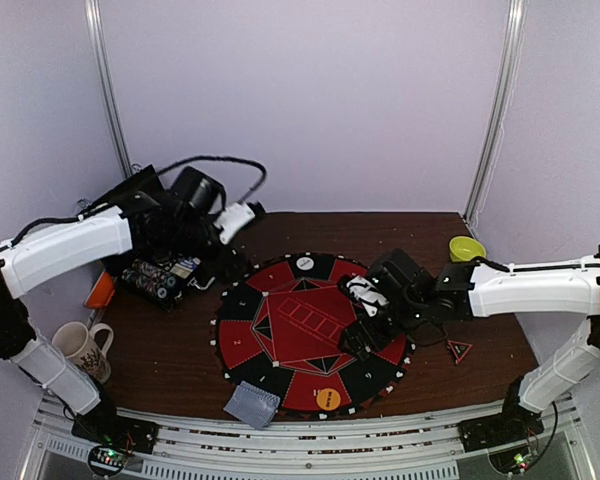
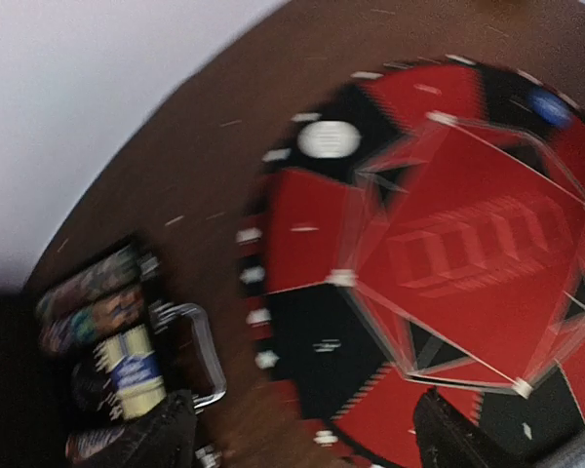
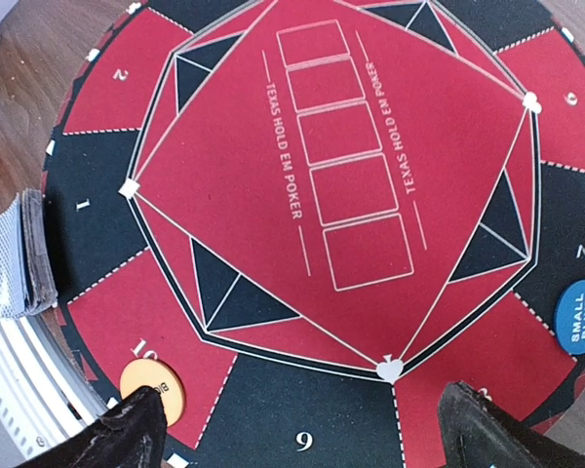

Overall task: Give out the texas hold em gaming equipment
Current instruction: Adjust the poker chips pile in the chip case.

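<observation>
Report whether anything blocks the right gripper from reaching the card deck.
Nothing visible blocks it. Only open mat lies between the right gripper and the card deck; the flat orange button sits just beside that path.

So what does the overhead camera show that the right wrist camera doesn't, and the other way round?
Only the overhead view shows the left arm, the right arm, the white mug, the yellow bowl and the white disc. Only the right wrist view shows the blue Small Blind disc and the printed words Texas Hold Em Poker. Both show the round red and black mat, the orange disc and the card deck.
</observation>
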`<act>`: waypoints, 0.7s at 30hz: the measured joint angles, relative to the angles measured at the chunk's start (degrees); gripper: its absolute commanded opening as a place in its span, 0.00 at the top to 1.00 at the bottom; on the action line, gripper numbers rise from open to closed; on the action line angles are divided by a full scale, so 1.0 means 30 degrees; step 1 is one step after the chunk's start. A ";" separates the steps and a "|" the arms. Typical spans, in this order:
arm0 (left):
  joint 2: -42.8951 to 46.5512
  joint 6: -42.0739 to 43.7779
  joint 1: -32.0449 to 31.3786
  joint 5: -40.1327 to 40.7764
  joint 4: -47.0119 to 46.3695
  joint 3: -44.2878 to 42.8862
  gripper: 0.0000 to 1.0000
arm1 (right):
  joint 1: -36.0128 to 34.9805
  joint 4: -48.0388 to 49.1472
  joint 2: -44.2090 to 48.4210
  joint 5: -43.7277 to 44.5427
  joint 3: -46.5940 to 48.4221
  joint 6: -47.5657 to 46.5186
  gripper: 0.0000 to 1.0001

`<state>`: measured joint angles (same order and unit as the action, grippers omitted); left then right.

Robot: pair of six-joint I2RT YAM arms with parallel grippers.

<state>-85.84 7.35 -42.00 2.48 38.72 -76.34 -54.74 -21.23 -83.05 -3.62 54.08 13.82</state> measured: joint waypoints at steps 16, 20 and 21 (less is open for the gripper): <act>-0.3883 -0.5224 1.0076 0.3978 0.0692 0.1319 0.54 | 0.1996 0.0401 0.0554 -0.0685 -0.0124 -0.1719 0.00; -0.4320 -0.5340 1.0127 0.4364 0.0634 0.1348 0.55 | 0.2273 0.0401 0.0554 -0.0903 -0.0124 -0.2011 0.00; -0.4430 -0.5355 1.0127 0.4488 0.0641 0.1348 0.55 | 0.2331 0.0408 0.0554 -0.0954 -0.0124 -0.2040 0.00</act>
<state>-99.13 -8.71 -11.62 15.94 40.64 -72.29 -47.75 -20.01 -81.38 -6.48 53.71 7.70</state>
